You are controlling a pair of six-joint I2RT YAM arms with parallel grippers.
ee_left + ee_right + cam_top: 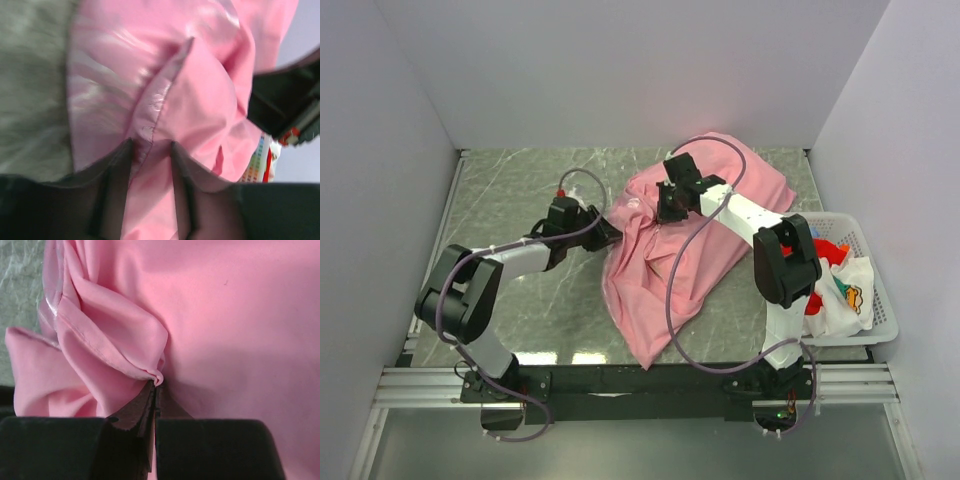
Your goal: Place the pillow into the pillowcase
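The pink pillowcase (642, 295) lies crumpled from the table's back right toward the front middle, bulging at its far end. No cream pillow shows in any view. My left gripper (608, 232) is at the pillowcase's left edge. In the left wrist view the left gripper (150, 145) has the pink hem (155, 100) bunched between its narrowly parted fingers. My right gripper (665, 208) sits on top of the pillowcase just to the right. In the right wrist view the right gripper (157, 385) is shut, pinching a fold of the hem (125, 360).
A white basket (882, 330) stands at the table's right edge, holding a white cloth with colourful print (847, 295) and a red cloth (832, 250). The grey marbled table (520, 190) is walled by white panels on three sides. Purple cables loop over the pillowcase.
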